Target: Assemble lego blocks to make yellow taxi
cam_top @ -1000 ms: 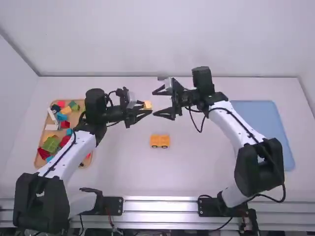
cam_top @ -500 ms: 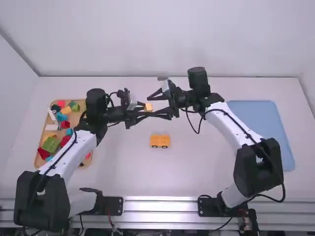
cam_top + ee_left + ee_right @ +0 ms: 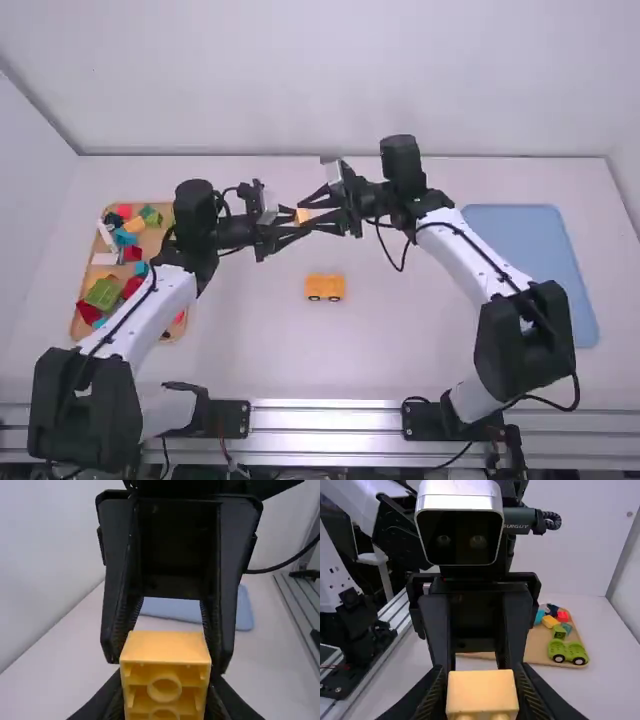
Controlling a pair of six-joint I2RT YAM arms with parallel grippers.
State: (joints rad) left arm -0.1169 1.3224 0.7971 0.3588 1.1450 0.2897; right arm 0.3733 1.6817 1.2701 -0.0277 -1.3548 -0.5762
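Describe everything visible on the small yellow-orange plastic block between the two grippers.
The small yellow-orange plastic block is boxy, with flat, plain sides. Its hollow underside, with round tubes and thin inner ribs, faces the left gripper; round studs show on the end facing the right gripper. So it lies on its side, not studs up. It is held above the white table, both grippers' black fingers against its sides. No damage shows; part of it is hidden.
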